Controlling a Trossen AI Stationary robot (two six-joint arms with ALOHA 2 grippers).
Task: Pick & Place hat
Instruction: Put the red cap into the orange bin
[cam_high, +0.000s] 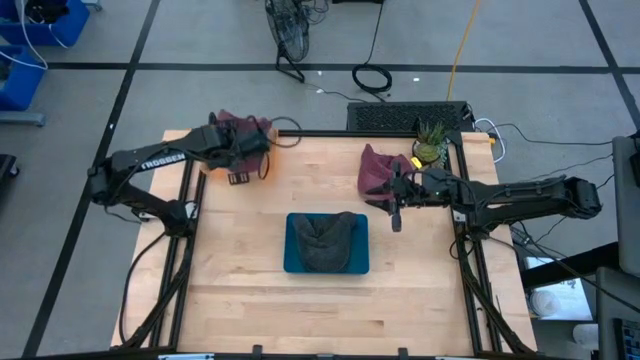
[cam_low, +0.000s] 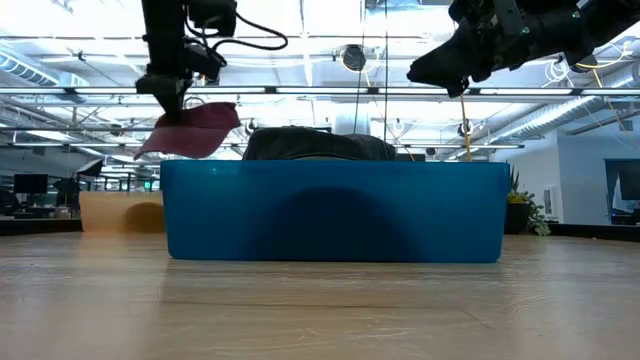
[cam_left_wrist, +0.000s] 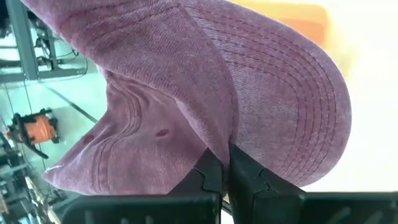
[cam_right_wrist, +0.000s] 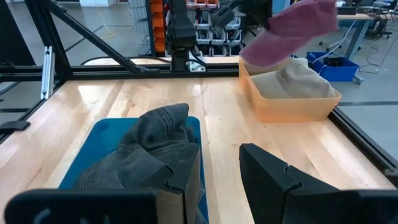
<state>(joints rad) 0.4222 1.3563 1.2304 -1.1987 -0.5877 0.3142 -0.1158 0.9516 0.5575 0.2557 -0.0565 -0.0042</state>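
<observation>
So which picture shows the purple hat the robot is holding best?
The left wrist view: the purple hat fills it, pinched by the left gripper. The high view shows a small patch, the low view shows it hanging, and the right wrist view shows it above the orange bin.

From above we see a dark grey hat (cam_high: 326, 243) lying in the blue tray (cam_high: 292, 250) mid-table, the left gripper (cam_high: 262, 143) holding a maroon hat (cam_high: 240, 124), and the right gripper (cam_high: 394, 190) beside another maroon hat (cam_high: 374, 168).
</observation>
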